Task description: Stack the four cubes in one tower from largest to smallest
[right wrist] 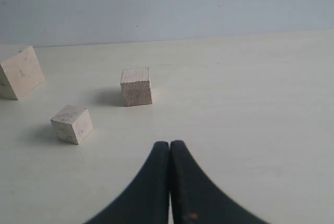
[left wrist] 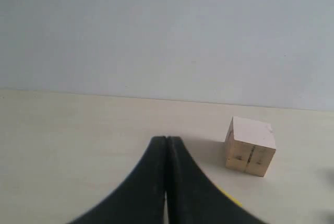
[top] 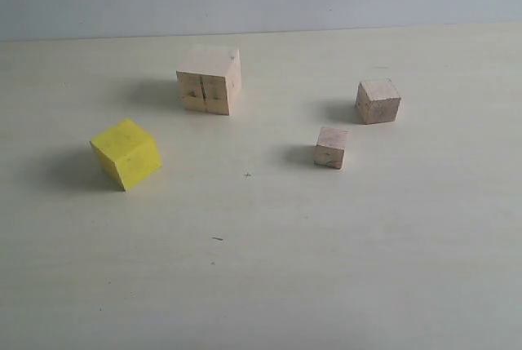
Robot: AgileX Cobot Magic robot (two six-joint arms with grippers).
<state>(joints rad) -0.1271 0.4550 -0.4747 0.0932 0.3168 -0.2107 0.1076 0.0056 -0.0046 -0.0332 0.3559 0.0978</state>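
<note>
Exterior view: we see the four cubes resting separately on the pale table (top: 326, 268), each on the surface and none on top of another. The large wood cube (top: 209, 81) stands toward the back, left of centre, with a dark crack line running down its near face. The yellow cube (top: 126, 152) sits nearer the camera and further left, well apart from the large wood cube, turned so that one vertical edge faces us. The medium wood cube (top: 378, 101) stands on the right side. The small wood cube (top: 330, 147) lies near it, a little closer to the camera and toward the centre; the two do not touch.

Left wrist view: we note that the left gripper (left wrist: 166, 139) has its two black fingers pressed together along their full length, with no gap and nothing held between them. The large wood cube stands beyond the fingertips, clear of them, and a sliver of yellow shows past one finger's edge.

Right wrist view: the right gripper (right wrist: 169, 143) is likewise fully closed and empty. The medium and small wood cubes lie beyond its tips, apart from them.
</note>
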